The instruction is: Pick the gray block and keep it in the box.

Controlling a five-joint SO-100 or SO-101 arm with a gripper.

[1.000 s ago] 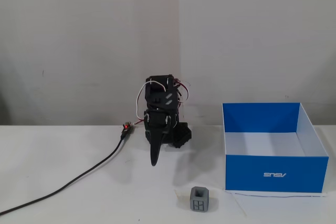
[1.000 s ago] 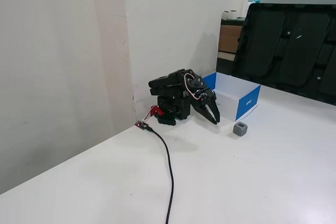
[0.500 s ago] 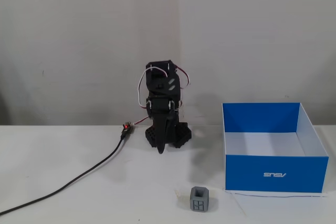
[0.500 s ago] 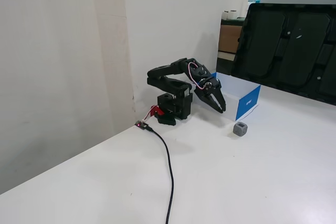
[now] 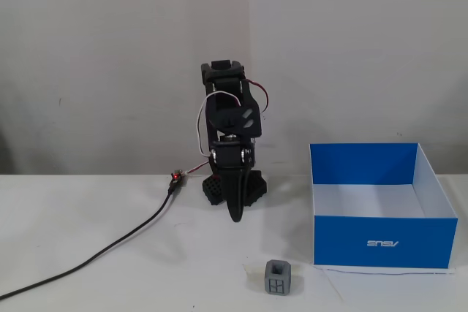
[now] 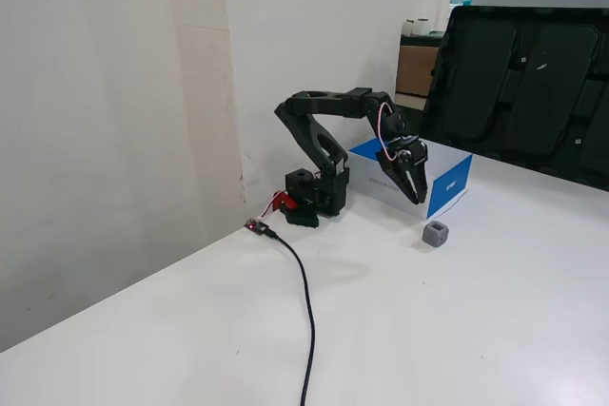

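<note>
**Gray block waits on the table, claw empty above it**

The gray block (image 5: 278, 278) sits low in the frame, just left of the blue box (image 5: 380, 242). It looks light and rigid; grip two opposite flat faces. The claw (image 6: 417, 193) hangs clenched, holding nothing, above it.

A white table (image 5: 88, 210) carries the arm's black base (image 5: 252, 189) near the wall, a black cable (image 5: 110, 250) trailing from a small red-lit connector (image 5: 175, 177), the blue box (image 5: 380, 242), and the gray block (image 5: 278, 278) just beside the box's front corner.
</note>
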